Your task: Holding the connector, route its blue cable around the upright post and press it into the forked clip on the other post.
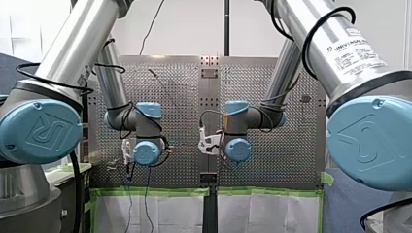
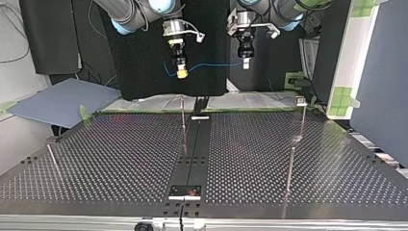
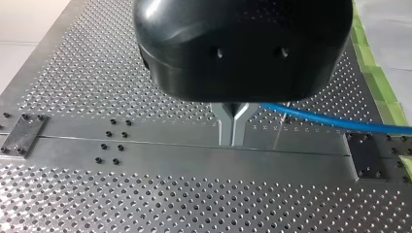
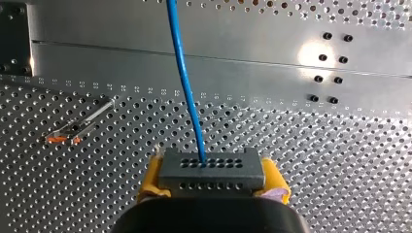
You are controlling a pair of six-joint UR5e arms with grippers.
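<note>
Blue cable, grey connector w/ hole rows, silver perforated table, green tape.

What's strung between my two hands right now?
Only the blue cable, hanging in air from the connector in my right hand to my left hand; top view.

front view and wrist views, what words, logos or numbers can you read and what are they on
"UNIVERSAL ROBOTS": on the white label on my right arm, front view; the finer print beside it is too small to read.
Raised logo on the blue joint caps, front view: looks like "UR", not crisp.
Number rows printed on the table beside the middle strip, both wrist views: too small to read.
</note>
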